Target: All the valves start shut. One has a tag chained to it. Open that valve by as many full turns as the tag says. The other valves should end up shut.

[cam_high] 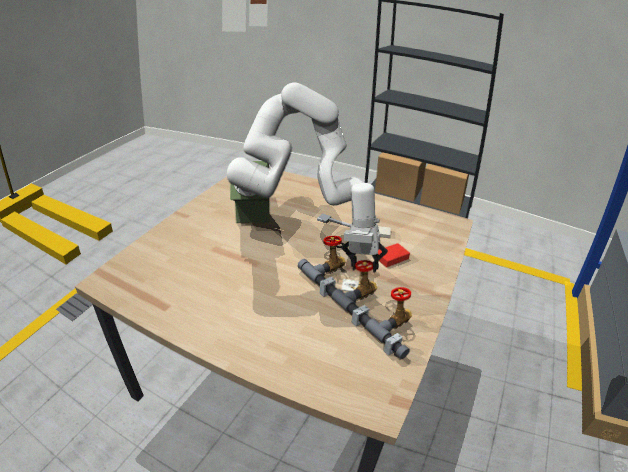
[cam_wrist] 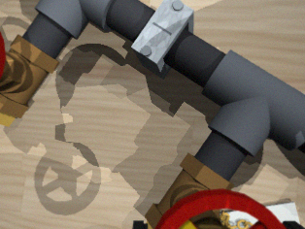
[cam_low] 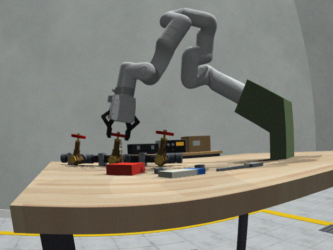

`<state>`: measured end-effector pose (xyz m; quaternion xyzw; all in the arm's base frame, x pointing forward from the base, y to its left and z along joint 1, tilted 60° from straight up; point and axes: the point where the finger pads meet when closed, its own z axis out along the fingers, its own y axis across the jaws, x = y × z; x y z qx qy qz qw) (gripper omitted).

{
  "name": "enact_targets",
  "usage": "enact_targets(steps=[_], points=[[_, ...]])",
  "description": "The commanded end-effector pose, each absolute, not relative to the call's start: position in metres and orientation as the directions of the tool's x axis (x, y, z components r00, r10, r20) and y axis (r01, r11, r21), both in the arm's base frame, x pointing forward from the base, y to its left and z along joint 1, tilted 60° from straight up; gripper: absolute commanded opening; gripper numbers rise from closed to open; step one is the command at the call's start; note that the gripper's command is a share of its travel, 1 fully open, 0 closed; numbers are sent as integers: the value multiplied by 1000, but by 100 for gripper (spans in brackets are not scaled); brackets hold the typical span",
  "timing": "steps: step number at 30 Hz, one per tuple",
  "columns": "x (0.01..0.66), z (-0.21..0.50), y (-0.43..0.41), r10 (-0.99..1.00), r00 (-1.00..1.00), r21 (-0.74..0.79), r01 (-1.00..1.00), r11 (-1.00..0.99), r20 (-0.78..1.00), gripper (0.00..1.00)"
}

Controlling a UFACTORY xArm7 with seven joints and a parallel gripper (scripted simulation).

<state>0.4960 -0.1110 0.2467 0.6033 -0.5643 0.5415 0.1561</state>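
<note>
Three brass valves with red handwheels stand on a dark grey pipe (cam_high: 345, 301) (cam_low: 134, 157) (cam_wrist: 194, 53). The middle valve's handwheel (cam_high: 364, 267) (cam_low: 118, 134) (cam_wrist: 219, 211) has a chain and a white tag (cam_high: 348, 285) (cam_wrist: 287, 211) hanging from it. My gripper (cam_high: 363, 264) (cam_low: 117, 134) comes straight down on this middle valve and is open around its handwheel, one black finger on each side of the rim. The far valve's handwheel (cam_high: 333, 240) (cam_low: 164, 132) and the near valve's handwheel (cam_high: 401, 295) (cam_low: 78, 136) stand free on either side.
A red block (cam_high: 394, 254) (cam_low: 125, 168) lies on the table just behind the valves. A grey and blue flat tool (cam_low: 180, 172) and a grey wrench (cam_high: 329, 219) (cam_low: 236, 166) lie nearby. The arm's green base (cam_high: 248, 205) (cam_low: 269, 118) stands at the table's back. A shelf (cam_high: 431, 106) with boxes stands behind.
</note>
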Motion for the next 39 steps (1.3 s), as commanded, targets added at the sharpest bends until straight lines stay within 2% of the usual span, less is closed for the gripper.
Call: enact_targets(steps=[1, 24, 29, 34, 36, 39], points=[[497, 248, -110, -513, -225, -425, -849, -315, 829, 0], [497, 247, -110, -498, -186, -387, -858, -337, 847, 0], [497, 247, -110, -459, -94, -295, -873, -389, 883, 0], [497, 247, -110, -380, 68, -127, -875, -466, 923, 0], [497, 247, -110, -380, 68, -127, -875, -466, 923, 0], [497, 247, -110, -308, 196, 9, -856, -517, 931, 0]])
